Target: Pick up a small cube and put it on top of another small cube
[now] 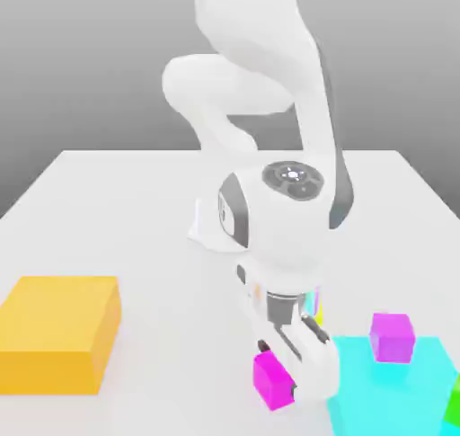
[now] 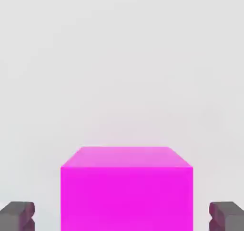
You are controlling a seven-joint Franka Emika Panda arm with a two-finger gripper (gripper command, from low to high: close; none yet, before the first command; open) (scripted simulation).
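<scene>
Magenta cube (image 2: 126, 189) sits between spread jaws, untouched.

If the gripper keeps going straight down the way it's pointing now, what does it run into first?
Most likely the magenta cube: in the hand view it sits between the open fingers, with gaps on both sides. The gripper would straddle it, so the fingertips should reach the table beside it.

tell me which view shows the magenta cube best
The hand view: the magenta cube sits centred between the two fingertips, top and front faces unobstructed, with clear gaps on both sides. In the exterior view the cube appears smaller on the table, beside the hand, partly crowded by it.
</scene>
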